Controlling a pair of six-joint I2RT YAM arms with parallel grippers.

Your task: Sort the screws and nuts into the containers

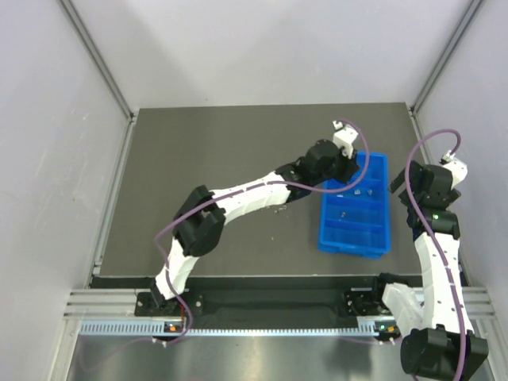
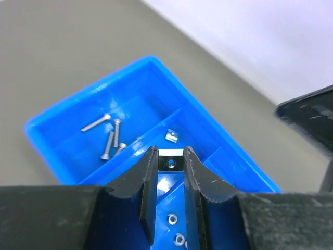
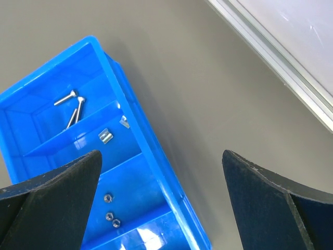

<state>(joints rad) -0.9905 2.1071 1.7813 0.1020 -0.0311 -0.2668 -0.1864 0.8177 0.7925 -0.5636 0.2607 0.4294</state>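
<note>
**Left gripper holds a nut over the tray**

Left gripper (image 2: 170, 152) looks pinched on a small square nut (image 2: 170, 163), over the middle compartments of the tray (image 2: 78, 96). Right gripper (image 3: 160, 153) hangs spread wide and empty just beside the tray. Sorting looks well along: screws (image 2: 108, 136) lie in the end compartment, square nuts in the second, round nuts (image 3: 109, 215) in the third. A few specks (image 1: 278, 208) on the table (image 1: 198, 159) by the left arm may be leftover parts, but they are too small to tell. No writing is readable.

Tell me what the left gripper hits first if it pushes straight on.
Probably the blue tray: the left gripper aims at the compartment beside the screws, near a cross wall. A small silvery piece shows between its tips; depth unclear.
</note>
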